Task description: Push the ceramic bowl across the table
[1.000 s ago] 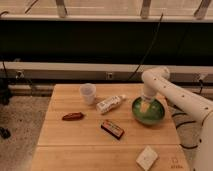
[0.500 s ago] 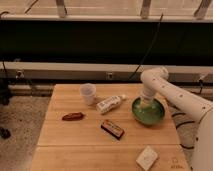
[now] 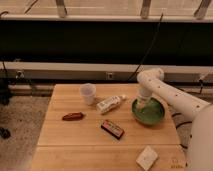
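Observation:
The green ceramic bowl (image 3: 149, 113) sits on the right side of the light wooden table (image 3: 65, 140), near its right edge. My white arm reaches in from the right and bends down over the bowl. The gripper (image 3: 142, 104) points down inside the bowl, near its left inner wall.
A translucent white cup (image 3: 88, 93) stands at the back left. A white tube (image 3: 111, 103) lies left of the bowl. A reddish-brown item (image 3: 73, 116), a dark red-edged packet (image 3: 113, 128) and a white block (image 3: 147, 157) lie nearer the front.
The arm has moved a little left and down; at most the bowl has shifted very slightly. The other items have not moved.

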`<act>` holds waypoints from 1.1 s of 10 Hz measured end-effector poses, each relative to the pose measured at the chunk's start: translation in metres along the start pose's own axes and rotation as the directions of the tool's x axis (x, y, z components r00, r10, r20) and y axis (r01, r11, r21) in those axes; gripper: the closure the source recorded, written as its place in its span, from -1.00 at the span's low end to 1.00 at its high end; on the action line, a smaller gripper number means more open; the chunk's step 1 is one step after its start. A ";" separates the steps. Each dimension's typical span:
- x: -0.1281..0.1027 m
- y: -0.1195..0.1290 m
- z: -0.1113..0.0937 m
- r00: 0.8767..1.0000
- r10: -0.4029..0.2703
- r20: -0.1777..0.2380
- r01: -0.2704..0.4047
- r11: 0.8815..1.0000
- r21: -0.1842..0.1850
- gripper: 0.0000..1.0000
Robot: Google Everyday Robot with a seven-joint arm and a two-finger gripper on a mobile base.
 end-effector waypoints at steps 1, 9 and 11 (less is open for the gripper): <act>-0.006 0.001 0.000 1.000 -0.014 0.005 0.014 1.000 -0.003 1.00; -0.059 0.015 0.002 0.990 -0.131 0.058 0.133 0.990 -0.036 1.00; -0.074 0.026 0.003 0.982 -0.171 0.075 0.175 0.983 -0.052 1.00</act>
